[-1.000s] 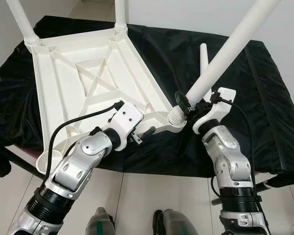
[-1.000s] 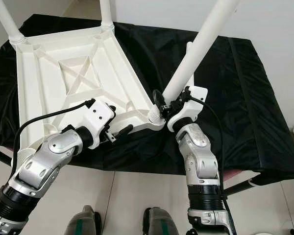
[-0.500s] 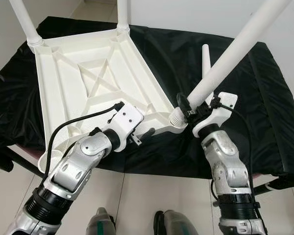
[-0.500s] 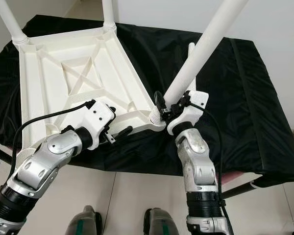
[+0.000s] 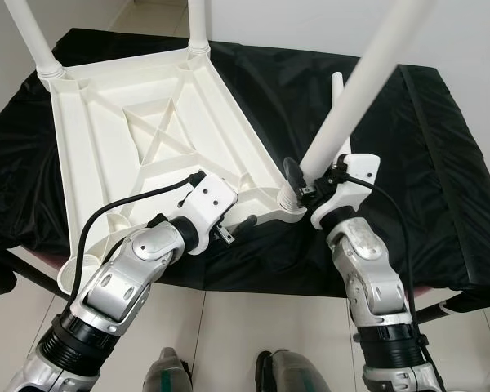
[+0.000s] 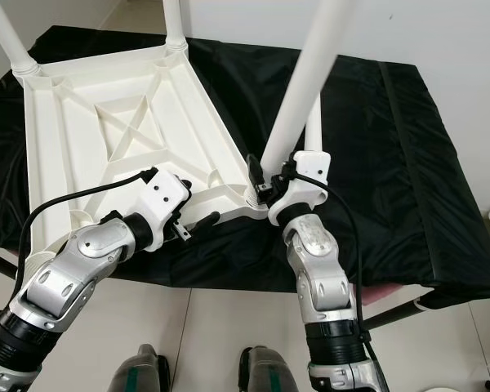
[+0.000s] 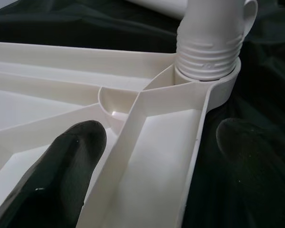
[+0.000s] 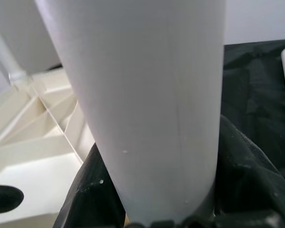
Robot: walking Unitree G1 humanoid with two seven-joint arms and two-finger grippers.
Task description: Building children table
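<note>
Right hand (image 5: 304, 181) is seen in the left eye view clamped around the lower end of a white table leg (image 5: 361, 85), just above the corner socket of the upturned white table top (image 5: 139, 131). The leg is tilted, rising away from the socket toward the far right corner of the surface (image 5: 441, 163), which is covered by a black cloth. The table top is lying underside up on the left half of the surface, with its ribbed frame exposed. Two further legs are standing in the far corners of the table top. A loose leg (image 5: 338, 98) is lying on the cloth behind the held leg, near the middle of the surface. The left hand (image 5: 243, 222) is placed at the near edge of the table top, just beside the same socket.

In the right eye view, the same arrangement is shown, with the right hand (image 6: 260, 181) closed on the leg at the socket.

In the left wrist view, the left hand is seen spread wide, with one finger (image 7: 61, 175) over the table top ribs and the other over the cloth; the rim wall is located between them. The threaded leg base (image 7: 209, 52) is seated in the socket ahead.

In the right wrist view, the held leg (image 8: 147, 104) is gripped between both black fingers (image 8: 92, 190).
</note>
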